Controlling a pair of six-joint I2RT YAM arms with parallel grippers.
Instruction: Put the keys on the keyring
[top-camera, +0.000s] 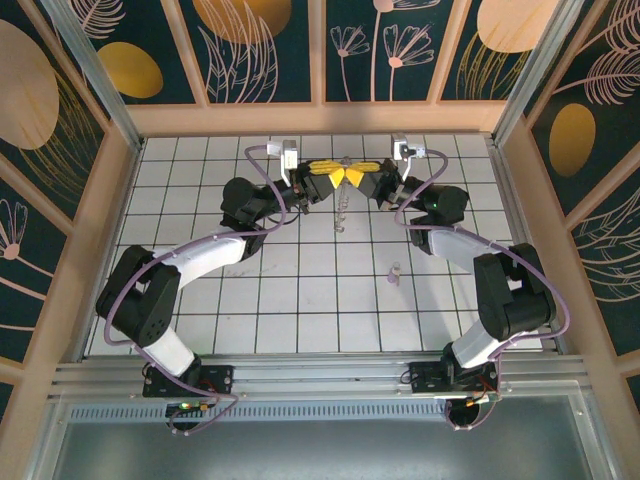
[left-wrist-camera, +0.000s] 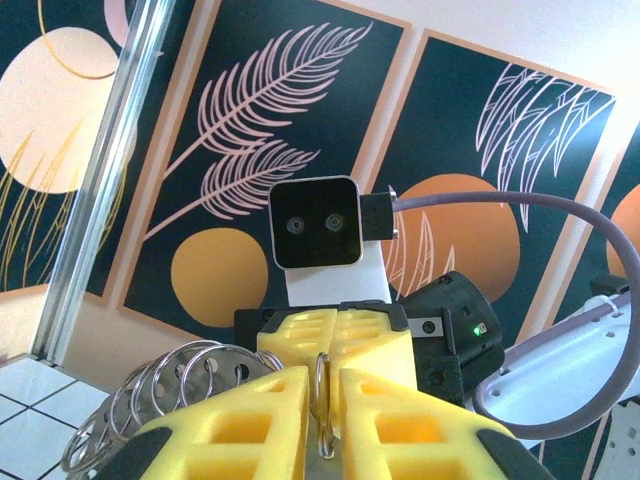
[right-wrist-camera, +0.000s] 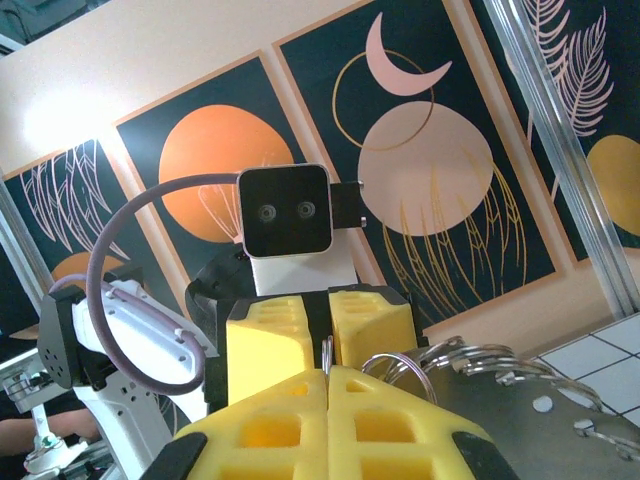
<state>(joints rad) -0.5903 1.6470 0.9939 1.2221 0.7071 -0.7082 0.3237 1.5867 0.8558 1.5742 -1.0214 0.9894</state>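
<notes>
Tools, two — left tool (left-wrist-camera: 325, 380) and right tool (right-wrist-camera: 328, 375), both clamped on the one keyring (left-wrist-camera: 322, 356) — one key (top-camera: 393, 275) apart on tiles (top-camera: 300, 300).

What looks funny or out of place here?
The little pink key lies all alone on the white tiles, apart from the ring it belongs on. The left gripper and right gripper pinch that ring between them above the table, so the key is not on it yet.

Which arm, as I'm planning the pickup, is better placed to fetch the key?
Right, probably. The key lies on that arm's side, nearer the right gripper than the left gripper; both meet at the keyring.
</notes>
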